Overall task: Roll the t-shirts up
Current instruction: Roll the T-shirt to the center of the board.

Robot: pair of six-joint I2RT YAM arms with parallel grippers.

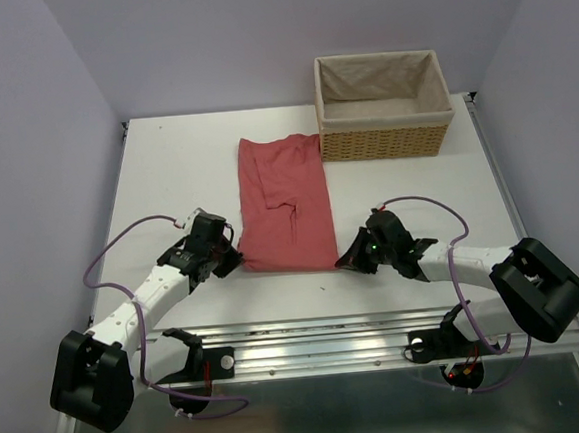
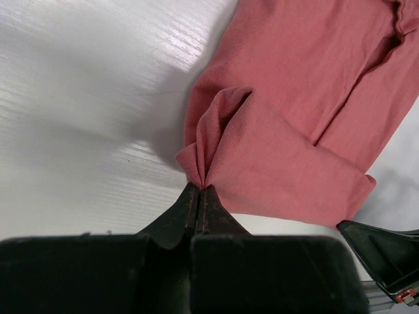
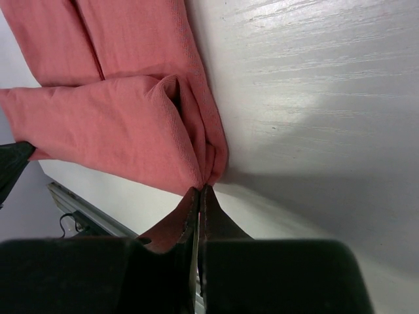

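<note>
1. While working outward from the near edge: first a metal rail (image 1: 319,340) along the tabletop (image 1: 180,165), with purple cables (image 1: 107,261) looping up from it on both sides.
2. Just past the rail, at the left tool (image 1: 239,263): fingers pressed together, clamped on the near left corner of the t-shirt (image 1: 286,202). In the left wrist view, cloth gathered into a small puckered peak right at the tips.
3. Level with it, at the right tool (image 1: 343,262): likewise closed tight, pinching the near right corner, with a bunched fold of cloth caught between the tips.
4. Between the two tools, the shirt's near hem running straight across, close to the rail.
5. Beyond the hem, the shirt folded into a long narrow strip, flat on the tabletop and stretching away toward the far side.
6. For room: white tabletop stretching wide to the right of the strip, a narrower band to its left.
7. Farthest back, a wicker basket (image 1: 384,144) at the far right, with the strip's far right corner right up against its left wall; touching or merely beside, cannot tell.
8. Hard to make out: the fingertips from overhead, hidden under the tool bodies, and the number of cloth layers in the strip.
</note>
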